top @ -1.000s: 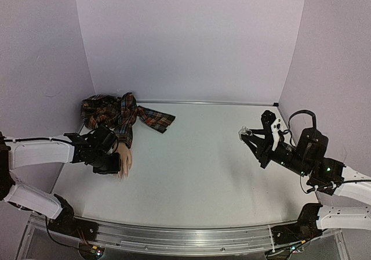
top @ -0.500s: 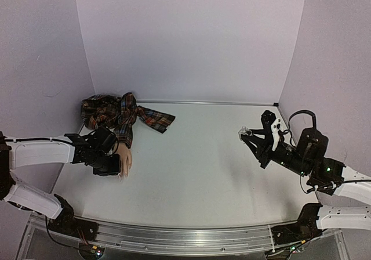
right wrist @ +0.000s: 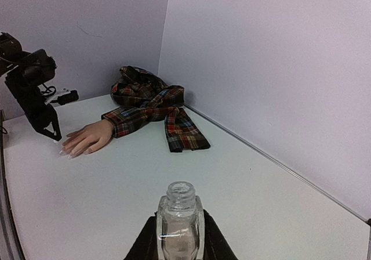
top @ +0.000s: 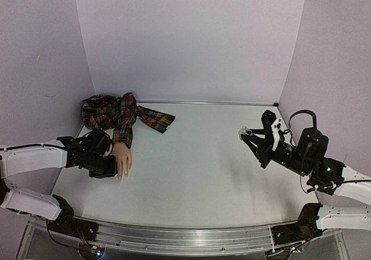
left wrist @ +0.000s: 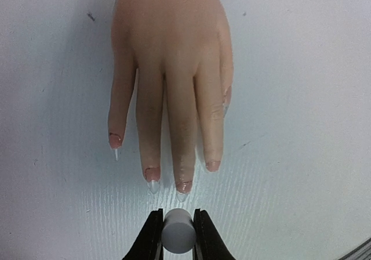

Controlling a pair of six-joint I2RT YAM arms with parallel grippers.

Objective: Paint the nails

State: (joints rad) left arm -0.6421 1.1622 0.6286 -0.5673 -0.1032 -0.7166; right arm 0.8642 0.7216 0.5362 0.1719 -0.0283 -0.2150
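**Left gripper at the fingertips, right holding the bottle**

Mannequin hand [top: 123, 158] lies palm down on the table [top: 197, 173] at the left, fingers towards the near edge, plaid sleeve [top: 119, 115] bunched behind it. Nails [left wrist: 184, 186] are pale and glossy, and four face the left wrist camera. Left gripper [left wrist: 177, 216] is closed on a white round cap [left wrist: 177, 232], just off the middle fingertips and not touching. Can't see a brush. Right gripper [right wrist: 179, 231] is well apart on the right, clamped on an uncapped clear bottle [right wrist: 179, 210], which is upright
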